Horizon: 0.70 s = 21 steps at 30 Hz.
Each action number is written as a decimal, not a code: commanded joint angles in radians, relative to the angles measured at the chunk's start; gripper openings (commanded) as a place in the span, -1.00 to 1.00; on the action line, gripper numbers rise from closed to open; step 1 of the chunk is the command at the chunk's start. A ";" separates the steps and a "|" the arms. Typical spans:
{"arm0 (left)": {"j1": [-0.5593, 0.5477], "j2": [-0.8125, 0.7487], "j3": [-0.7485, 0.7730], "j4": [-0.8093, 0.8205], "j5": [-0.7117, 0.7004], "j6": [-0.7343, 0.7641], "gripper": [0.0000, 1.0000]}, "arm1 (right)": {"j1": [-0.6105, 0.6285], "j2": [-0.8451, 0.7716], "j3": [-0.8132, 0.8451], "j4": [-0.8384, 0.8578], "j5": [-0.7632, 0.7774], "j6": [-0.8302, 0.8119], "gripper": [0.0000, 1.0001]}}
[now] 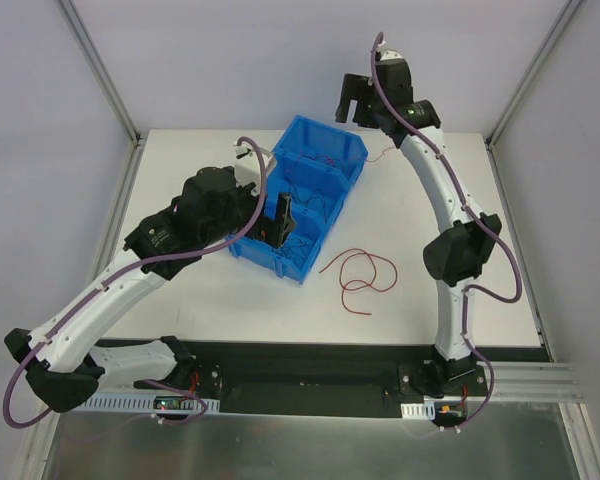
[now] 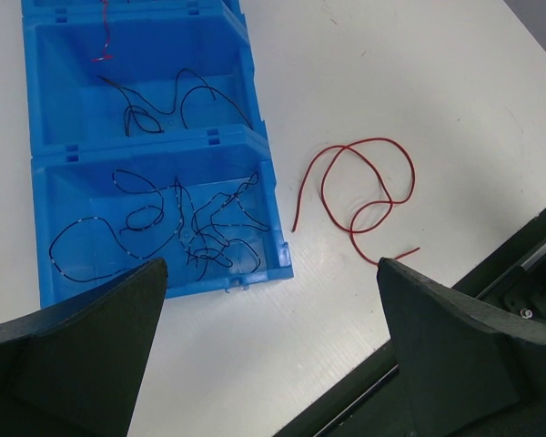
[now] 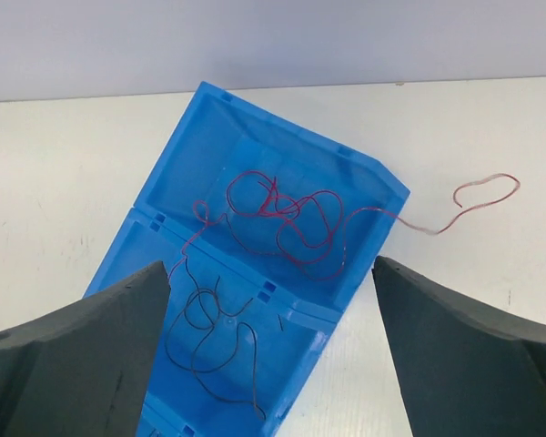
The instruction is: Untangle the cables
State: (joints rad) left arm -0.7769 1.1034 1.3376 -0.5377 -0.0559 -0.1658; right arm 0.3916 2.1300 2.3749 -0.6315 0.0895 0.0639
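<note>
A blue three-compartment bin [image 1: 342,150] sits mid-table. Its far compartment holds a red cable tangle [image 3: 291,218], and one strand [image 3: 478,196] trails over the wall onto the table. A single black cable [image 3: 214,337] lies in the middle compartment. The near compartment holds several tangled black cables [image 2: 177,223]. One loose red cable [image 1: 360,272] lies looped on the table right of the bin. My left gripper [image 1: 280,225] hovers open over the bin's near end, holding nothing. My right gripper [image 1: 352,95] hangs open high above the bin's far end, also with nothing in it.
The white table [image 1: 450,190] is framed by metal posts [image 1: 100,70] and walls at the back corners. A black rail [image 1: 310,375] runs along the near edge between the two arm bases. Purple hoses [image 1: 425,135] follow both arms.
</note>
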 commanded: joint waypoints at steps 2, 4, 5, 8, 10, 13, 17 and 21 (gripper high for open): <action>0.007 -0.004 0.049 0.002 0.024 -0.018 0.98 | 0.016 -0.074 -0.118 -0.022 0.030 -0.047 0.93; 0.008 -0.008 0.043 0.002 0.015 -0.021 0.98 | 0.021 -0.084 -0.155 0.007 0.010 -0.052 0.98; 0.008 -0.013 0.040 0.002 0.010 -0.023 0.98 | 0.023 -0.081 -0.164 0.021 -0.013 -0.044 0.90; 0.008 -0.022 0.029 0.002 -0.016 -0.029 0.98 | 0.041 -0.044 -0.177 0.055 -0.080 0.013 0.57; 0.008 -0.030 0.025 0.002 -0.027 -0.031 0.98 | 0.050 -0.012 -0.160 0.067 -0.152 0.124 0.45; 0.014 -0.045 0.017 0.002 -0.039 -0.029 0.98 | 0.076 0.011 -0.233 0.200 -0.263 0.340 0.50; 0.021 -0.057 0.009 0.001 -0.044 -0.028 0.98 | 0.125 0.051 -0.272 0.273 -0.221 0.581 0.65; 0.021 -0.076 -0.002 -0.002 -0.051 -0.024 0.98 | 0.150 0.103 -0.281 0.291 -0.246 0.780 0.64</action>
State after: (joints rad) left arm -0.7696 1.0618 1.3415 -0.5385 -0.0845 -0.1833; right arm 0.5171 2.1929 2.1063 -0.4171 -0.1097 0.5720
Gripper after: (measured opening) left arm 0.990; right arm 0.823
